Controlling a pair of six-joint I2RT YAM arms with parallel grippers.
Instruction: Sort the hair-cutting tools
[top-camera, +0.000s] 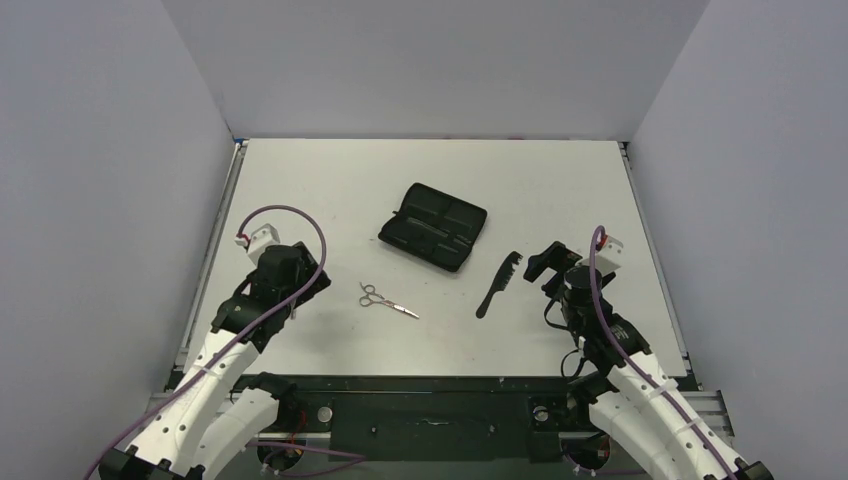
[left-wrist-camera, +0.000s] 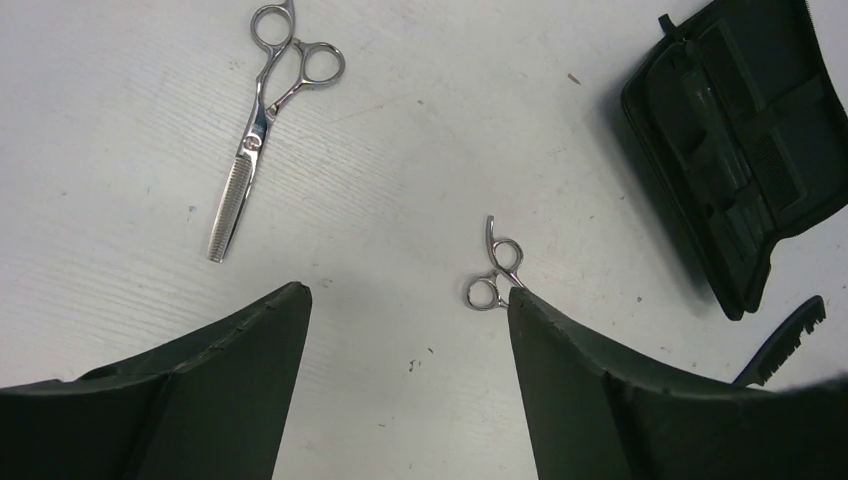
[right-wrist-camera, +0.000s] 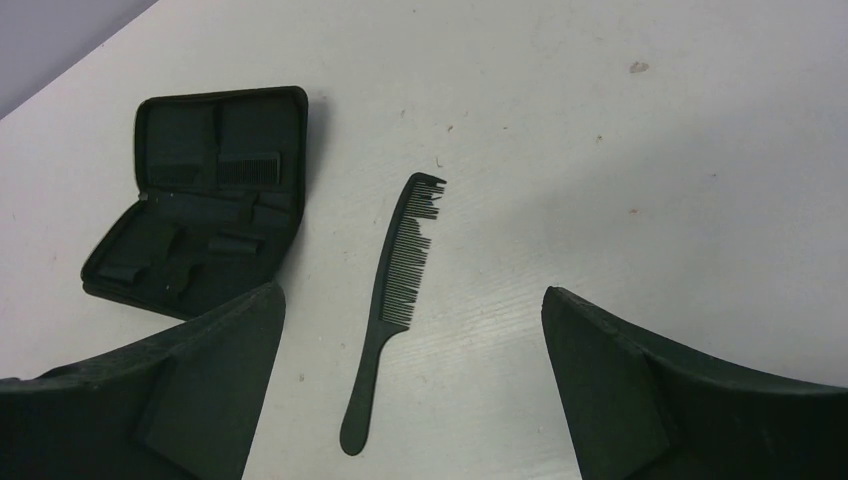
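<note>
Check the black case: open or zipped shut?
Open. The case lies spread flat, both halves facing up, inner pockets and straps showing in all three views.

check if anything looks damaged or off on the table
The comb: the teeth at its tip end look gapped and uneven beside the fine, regular ones nearer the handle. They may be bent or broken, or just a coarser section. Nothing else stands out.

Scissors (top-camera: 392, 303) shiny metal; comb (top-camera: 498, 287) matt plastic.
</note>
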